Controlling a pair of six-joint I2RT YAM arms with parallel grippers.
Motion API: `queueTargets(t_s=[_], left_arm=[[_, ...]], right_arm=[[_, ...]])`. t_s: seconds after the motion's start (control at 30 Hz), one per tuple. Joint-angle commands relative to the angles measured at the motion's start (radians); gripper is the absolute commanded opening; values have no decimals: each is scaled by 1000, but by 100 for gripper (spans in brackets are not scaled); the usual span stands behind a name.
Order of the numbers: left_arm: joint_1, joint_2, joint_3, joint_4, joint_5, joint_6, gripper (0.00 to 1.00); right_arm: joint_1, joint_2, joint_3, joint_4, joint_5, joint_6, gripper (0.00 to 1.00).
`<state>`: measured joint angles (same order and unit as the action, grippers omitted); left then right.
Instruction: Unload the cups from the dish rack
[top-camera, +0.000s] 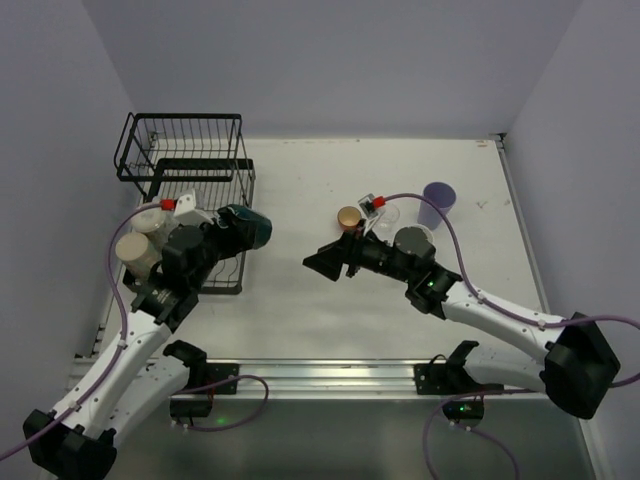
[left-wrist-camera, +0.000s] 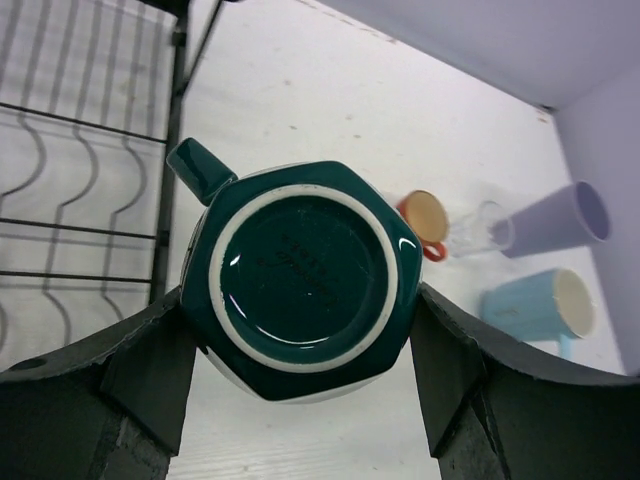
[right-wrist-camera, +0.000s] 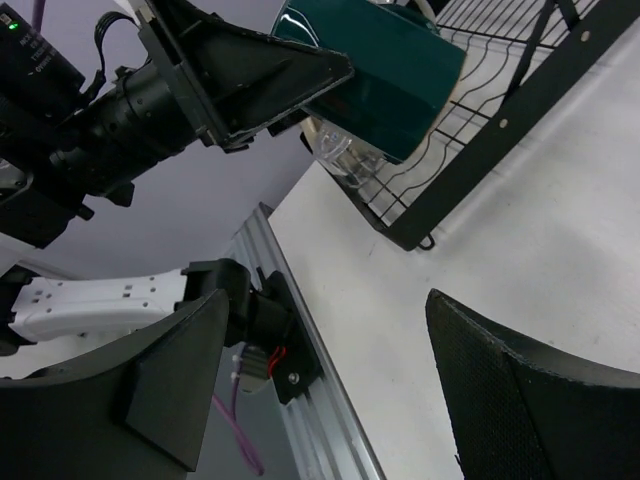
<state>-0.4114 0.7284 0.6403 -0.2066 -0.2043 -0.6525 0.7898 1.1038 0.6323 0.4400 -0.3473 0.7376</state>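
Note:
My left gripper (top-camera: 240, 226) is shut on a dark teal mug (top-camera: 256, 226) and holds it on its side at the right edge of the black wire dish rack (top-camera: 185, 150). In the left wrist view the mug's base (left-wrist-camera: 300, 275) faces the camera, pinched between both fingers. Two cream cups (top-camera: 135, 250) sit at the rack's left side. A clear glass (right-wrist-camera: 338, 155) lies in the rack's tray behind the mug. My right gripper (top-camera: 322, 262) is open and empty over the table's middle. A small orange cup (top-camera: 349, 217), a clear glass (top-camera: 386, 212), a lavender tumbler (top-camera: 437, 200) and a light blue mug (left-wrist-camera: 540, 305) rest on the table.
The rack's ridged tray (left-wrist-camera: 70, 200) lies left of the held mug. The right arm's wrist (top-camera: 410, 243) hangs over the cups on the table. Walls close in at the left, back and right. A metal rail (top-camera: 330, 375) runs along the near edge.

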Motion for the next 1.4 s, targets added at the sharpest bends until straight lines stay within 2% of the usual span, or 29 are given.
queueTargets(t_s=[0.0, 0.23, 0.43, 0.7, 0.87, 1.03, 1.17, 1.23, 1.27, 1.3, 1.33, 1.37], left_arm=[[-4, -43, 2, 193, 208, -93, 7], [-6, -69, -31, 352, 368, -220, 7], [-7, -67, -67, 473, 462, -297, 9], [-13, -67, -108, 575, 523, -398, 10], [-27, -32, -133, 700, 571, -447, 13], [-56, -27, -142, 748, 585, -458, 18], [-63, -21, -145, 760, 605, -458, 32], [-66, -15, -148, 768, 631, -455, 39], [-66, -11, -148, 770, 640, -452, 48], [-66, -7, -146, 770, 655, -441, 52], [-66, -7, -143, 768, 664, -431, 57], [-66, -6, -136, 738, 674, -394, 71]], right_arm=[[29, 62, 50, 207, 45, 37, 82], [34, 134, 84, 261, 44, 34, 80], [34, 183, 136, 278, -36, 11, 78], [34, 179, 165, 307, -56, -41, 74], [35, 183, 173, 404, -87, -20, 67], [34, 203, 165, 482, -110, 22, 58], [34, 215, 159, 523, -122, 43, 47], [34, 214, 158, 532, -133, 46, 37], [34, 211, 153, 543, -139, 46, 33], [34, 199, 147, 554, -140, 48, 23], [34, 188, 135, 552, -137, 46, 18], [35, 174, 129, 546, -133, 45, 12]])
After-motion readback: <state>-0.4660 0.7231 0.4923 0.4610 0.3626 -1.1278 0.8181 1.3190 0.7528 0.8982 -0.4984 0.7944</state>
